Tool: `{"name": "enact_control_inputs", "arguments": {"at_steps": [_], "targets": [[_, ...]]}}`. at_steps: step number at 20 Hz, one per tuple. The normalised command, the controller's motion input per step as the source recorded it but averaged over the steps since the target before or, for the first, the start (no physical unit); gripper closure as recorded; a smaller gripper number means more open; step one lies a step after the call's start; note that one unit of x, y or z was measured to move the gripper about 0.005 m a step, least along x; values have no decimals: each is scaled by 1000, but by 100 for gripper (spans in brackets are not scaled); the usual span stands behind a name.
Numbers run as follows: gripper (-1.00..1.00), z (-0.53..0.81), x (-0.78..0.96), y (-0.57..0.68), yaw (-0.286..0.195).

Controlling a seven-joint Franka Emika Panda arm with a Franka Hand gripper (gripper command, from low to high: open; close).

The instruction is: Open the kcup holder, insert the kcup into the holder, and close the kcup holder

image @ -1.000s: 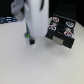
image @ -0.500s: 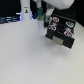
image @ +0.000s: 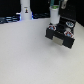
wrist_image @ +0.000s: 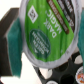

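Observation:
In the wrist view the kcup (wrist_image: 47,31), a round pod with a bright green lid and white print, fills the frame. My gripper (wrist_image: 46,37) is shut on it, with teal fingers (wrist_image: 12,41) on either side. Round cup slots of the black kcup holder (wrist_image: 66,75) show just beyond the pod. In the exterior view the kcup holder (image: 62,35) is a black box at the exterior view's right, its slotted top showing. My gripper (image: 53,23) hangs over its far left corner. The pod is small but visible there.
A tall white bottle-like object (image: 25,9) stands at the back, to the exterior view's left of the holder. Dark items line the table's far edge (image: 10,20). The pale tabletop (image: 25,55) spreads in front of the holder.
The arm has moved from the middle of the table toward the exterior view's right and now hangs over the holder, still carrying the pod.

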Motion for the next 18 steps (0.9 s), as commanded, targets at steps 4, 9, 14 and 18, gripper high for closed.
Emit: {"name": "enact_control_inputs", "arguments": {"at_steps": [4, 9, 14, 18], "targets": [[100, 15, 28, 631, 47], [100, -13, -14, 585, 66], [100, -38, -93, 519, 89], [100, -91, -240, 421, 120]]}}
